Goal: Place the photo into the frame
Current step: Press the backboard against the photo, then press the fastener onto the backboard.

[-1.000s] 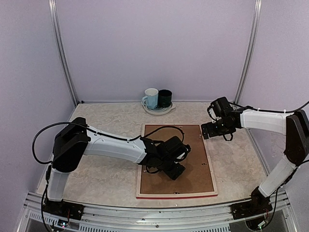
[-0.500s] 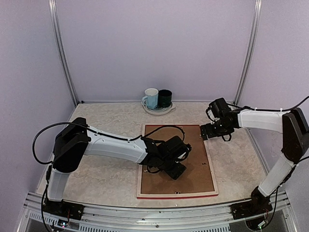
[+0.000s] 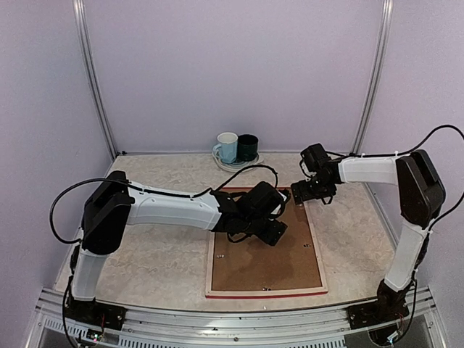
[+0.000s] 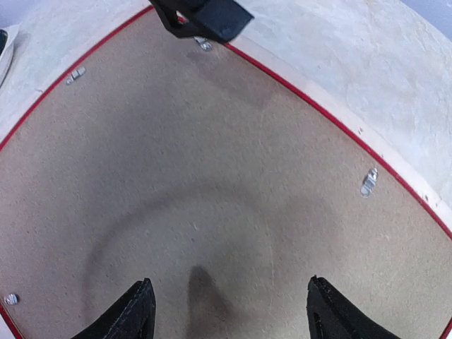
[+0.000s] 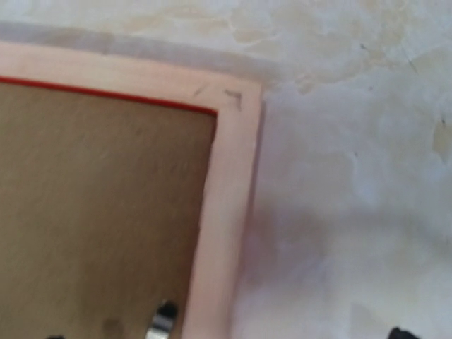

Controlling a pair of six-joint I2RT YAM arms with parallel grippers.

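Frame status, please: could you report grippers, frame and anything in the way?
Left gripper open, over backing board. Right gripper open, at far right corner of frame. Frame face down, board in; photo unseen. Mugs far back, clear.

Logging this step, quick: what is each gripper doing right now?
Left gripper: open, holding nothing, over the brown fibreboard backing board.
Right gripper: open, holding nothing, over a corner of the red-edged pale wood picture frame.

Two robot arms [image 3: 167, 210]. Two grippers: left gripper [image 3: 272, 233], right gripper [image 3: 304, 196]. One frame [image 3: 210, 270]. One brown backing board [image 3: 286, 254]. Two mugs: pale mug [image 3: 228, 148], dark mug [image 3: 247, 147]. One plate [image 3: 239, 167] under mugs. Four metal clips [image 4: 369, 181] in left wrist view.
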